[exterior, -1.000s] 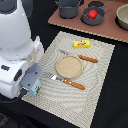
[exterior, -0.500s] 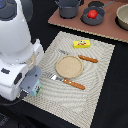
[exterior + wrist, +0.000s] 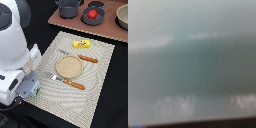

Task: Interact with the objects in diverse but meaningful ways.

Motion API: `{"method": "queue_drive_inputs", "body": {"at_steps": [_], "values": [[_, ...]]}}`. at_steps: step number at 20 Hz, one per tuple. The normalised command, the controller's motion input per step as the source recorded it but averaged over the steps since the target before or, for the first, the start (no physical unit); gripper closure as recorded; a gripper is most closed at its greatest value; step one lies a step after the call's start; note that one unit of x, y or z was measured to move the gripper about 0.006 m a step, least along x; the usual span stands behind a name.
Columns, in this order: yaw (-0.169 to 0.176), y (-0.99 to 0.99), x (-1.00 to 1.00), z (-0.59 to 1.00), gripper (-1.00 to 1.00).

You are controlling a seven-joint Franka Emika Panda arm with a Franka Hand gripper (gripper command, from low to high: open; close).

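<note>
Tomato (image 3: 92, 14) sits in the dark pan (image 3: 95, 19); hand (image 3: 34, 90) (grip unclear) at the light-blue carton (image 3: 36, 91).

White Panda arm with grey trim

The arm (image 3: 17, 47) wore smooth, rounded white shells, a dark grey band at one joint, and a grey boxy wrist block; the wrist view was only blur.
</note>
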Motion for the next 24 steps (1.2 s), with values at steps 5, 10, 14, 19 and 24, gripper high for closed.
{"method": "queue_drive_inputs", "body": {"at_steps": [5,10,14,19,24], "values": [[0.000,0.12,0.33,0.74,1.00],[-0.014,0.16,0.75,1.00,1.00],[-0.030,0.10,0.84,0.96,1.00],[-0.051,0.02,0.87,0.65,1.00],[-0.083,-0.05,0.82,0.20,1.00]]}}
